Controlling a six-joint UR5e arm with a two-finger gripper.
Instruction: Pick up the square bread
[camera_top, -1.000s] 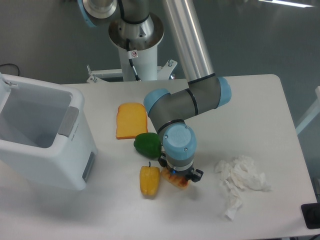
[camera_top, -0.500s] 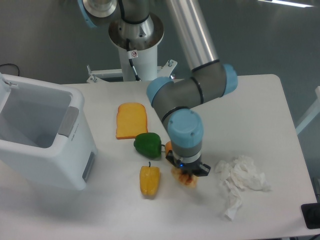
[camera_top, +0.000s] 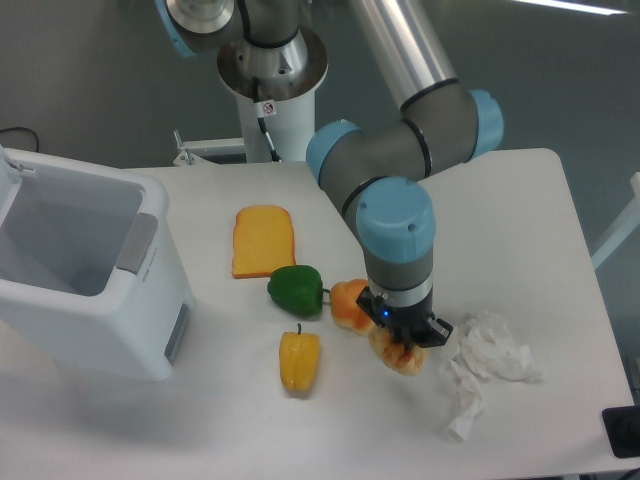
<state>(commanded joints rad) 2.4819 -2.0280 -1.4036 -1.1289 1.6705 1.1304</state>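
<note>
Jaws (camera_top: 406, 352) grip the square bread (camera_top: 397, 357), beside the round bun (camera_top: 349, 303) and crumpled paper (camera_top: 485, 360).

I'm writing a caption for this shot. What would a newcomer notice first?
The big grey-and-blue arm dominates, its gripper closed on the square bread right of centre. Beside it sit a round bun, a green pepper, a yellow pepper and a toast slice, with crumpled white tissue at right and a white bin at left.
</note>
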